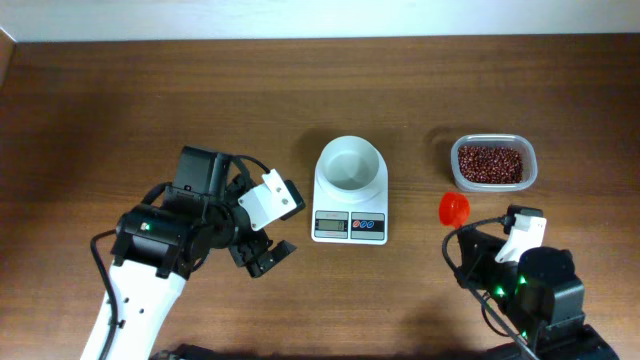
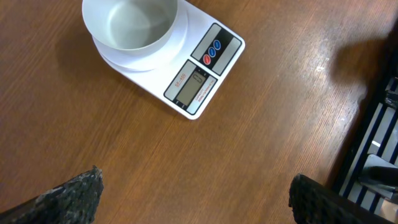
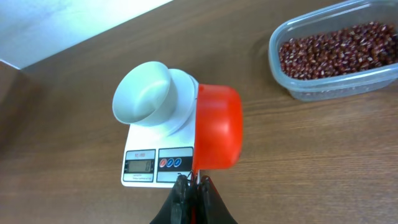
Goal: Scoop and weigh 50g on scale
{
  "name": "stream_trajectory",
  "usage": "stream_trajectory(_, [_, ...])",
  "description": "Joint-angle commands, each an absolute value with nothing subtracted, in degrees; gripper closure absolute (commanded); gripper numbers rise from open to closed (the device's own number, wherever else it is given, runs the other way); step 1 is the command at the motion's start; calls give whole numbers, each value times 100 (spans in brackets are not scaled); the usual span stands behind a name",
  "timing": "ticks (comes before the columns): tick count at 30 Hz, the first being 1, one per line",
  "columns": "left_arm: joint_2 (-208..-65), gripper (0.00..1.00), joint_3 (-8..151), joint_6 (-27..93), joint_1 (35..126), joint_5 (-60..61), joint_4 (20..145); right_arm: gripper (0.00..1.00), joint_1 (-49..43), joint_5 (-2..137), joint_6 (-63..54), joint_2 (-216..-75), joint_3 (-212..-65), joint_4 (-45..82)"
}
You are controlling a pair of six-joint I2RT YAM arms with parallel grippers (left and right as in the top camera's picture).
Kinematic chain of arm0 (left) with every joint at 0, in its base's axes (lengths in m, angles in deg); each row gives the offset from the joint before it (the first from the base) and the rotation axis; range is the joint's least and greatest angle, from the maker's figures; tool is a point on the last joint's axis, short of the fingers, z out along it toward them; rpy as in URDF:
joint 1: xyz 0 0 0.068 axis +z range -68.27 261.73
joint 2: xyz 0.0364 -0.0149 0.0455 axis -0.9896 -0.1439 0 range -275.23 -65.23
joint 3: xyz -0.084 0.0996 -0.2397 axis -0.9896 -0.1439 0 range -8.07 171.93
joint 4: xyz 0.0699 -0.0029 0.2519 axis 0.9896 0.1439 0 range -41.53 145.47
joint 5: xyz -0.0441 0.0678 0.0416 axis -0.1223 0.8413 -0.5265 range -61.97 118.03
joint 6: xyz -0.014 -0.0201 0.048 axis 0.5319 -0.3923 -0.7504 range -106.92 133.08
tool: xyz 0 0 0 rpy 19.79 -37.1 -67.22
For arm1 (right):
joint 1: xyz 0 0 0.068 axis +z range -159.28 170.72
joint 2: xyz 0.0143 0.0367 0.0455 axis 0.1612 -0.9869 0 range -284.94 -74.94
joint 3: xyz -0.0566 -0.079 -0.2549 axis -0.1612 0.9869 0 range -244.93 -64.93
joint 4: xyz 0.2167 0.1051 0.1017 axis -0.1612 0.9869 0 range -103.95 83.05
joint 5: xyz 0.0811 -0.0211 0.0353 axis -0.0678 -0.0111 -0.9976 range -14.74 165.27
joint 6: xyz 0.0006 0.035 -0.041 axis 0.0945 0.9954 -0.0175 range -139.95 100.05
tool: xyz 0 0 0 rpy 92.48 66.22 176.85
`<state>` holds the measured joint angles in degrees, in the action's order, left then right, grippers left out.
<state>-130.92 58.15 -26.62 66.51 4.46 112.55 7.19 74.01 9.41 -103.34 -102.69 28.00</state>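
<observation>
bright, even indoor light from above, no hard glare. soft shadows on table (image 1: 120,100) by the arms. overhead pic sharp. left wrist: left gripper (image 2: 196,198) fingertips (image 2: 71,198) out of focus at btm edge. right wrist: top-left corner washed out pale; scoop (image 3: 217,127) v. close, slightly soft.

One scale (image 1: 349,205) sits on the one tabletop (image 1: 120,100). It has one round bowl (image 1: 350,163), one display (image 1: 331,225) and three buttons (image 2: 212,51): one red, two blue. There is one clear tub (image 1: 533,165); the beans (image 1: 490,163) in it form a single heap, far too many to count. One orange-red scoop (image 1: 454,208) is in view. Two arms show, the left arm (image 1: 150,250) and the right arm (image 1: 540,280), with two grippers, the left gripper (image 2: 193,205) and the right gripper (image 3: 193,193), each of two fingers
</observation>
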Motion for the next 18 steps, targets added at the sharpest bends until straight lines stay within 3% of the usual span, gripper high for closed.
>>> stream_trajectory(1, [-13092, 1, 5763, -2774, 6690, 446, 11261, 96, 671, 7600, 725, -10778, -10662, 2785])
stream_trajectory(9, [-13092, 1, 5763, -2776, 6688, 446, 11261, 96, 671, 7921, 725, -11600, -11073, 3115])
stream_trajectory(18, [-13092, 1, 5763, -2776, 6688, 446, 11261, 96, 669, 8363, 727, -11620, -11101, 3303])
